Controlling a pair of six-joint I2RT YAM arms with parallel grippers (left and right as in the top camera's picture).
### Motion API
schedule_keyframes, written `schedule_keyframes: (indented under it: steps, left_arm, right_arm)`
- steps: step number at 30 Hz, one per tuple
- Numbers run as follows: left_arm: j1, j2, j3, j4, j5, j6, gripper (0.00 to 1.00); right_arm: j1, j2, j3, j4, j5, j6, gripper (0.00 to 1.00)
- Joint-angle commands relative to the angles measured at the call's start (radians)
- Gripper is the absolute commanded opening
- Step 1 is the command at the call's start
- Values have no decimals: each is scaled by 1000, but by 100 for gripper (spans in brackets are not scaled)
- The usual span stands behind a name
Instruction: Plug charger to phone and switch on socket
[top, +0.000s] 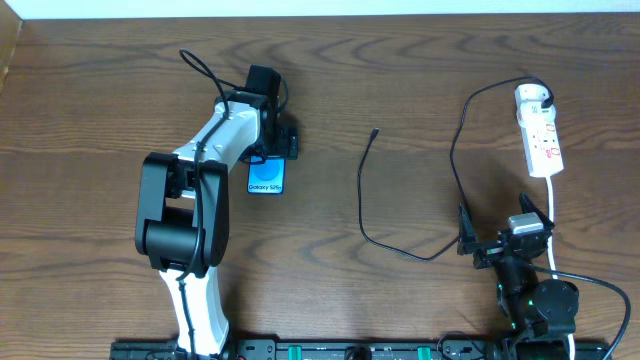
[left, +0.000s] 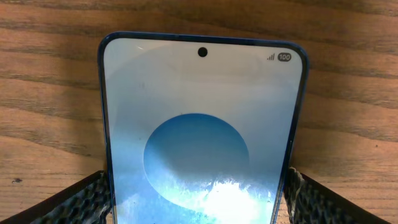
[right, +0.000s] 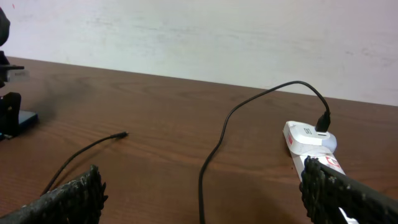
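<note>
The phone (top: 266, 178) lies flat on the wooden table, blue screen up, with white "Galaxy" text at its near end. My left gripper (top: 272, 150) is over its far end. In the left wrist view its fingers (left: 198, 180) press against both side edges of the phone (left: 199, 93). The charger's black cable (top: 362, 205) runs from the white adapter (top: 533, 97), plugged into the socket (top: 545, 145), to its free plug tip (top: 374, 131). The tip lies apart from the phone. My right gripper (top: 497, 228) is open and empty near the cable (right: 214, 149), the tip (right: 123, 134) and the socket (right: 320, 157).
The socket's thick white cord (top: 553, 215) runs down the right side past my right arm. A pale wall stands behind the table's far edge (right: 186, 37). Bare wood lies between the phone and the cable.
</note>
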Motion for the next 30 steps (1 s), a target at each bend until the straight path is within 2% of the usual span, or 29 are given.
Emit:
schedule_keyframes:
  steps: [1,10,21,26,30]
  left_arm:
    - [0,44,-13,-6,-25,3,89]
    - [0,44,-13,-19,-24,49,88]
    - [0,44,-13,-31,-24,62,80]
    - [0,44,-13,-32,-24,41,77]
    - [0,44,-13,-36,-24,-33,77]
  right_arm:
    - [-4,-6,-4,-1,4,-6,99]
    - [-4,-6,-4,-1,4,-6,99]
    - [-4,-6,-4,-1,4,-6,99]
    - [-4,-6,-4,-1,4,-6,99]
    - [-4,-6,-4,-1,4,-6,99]
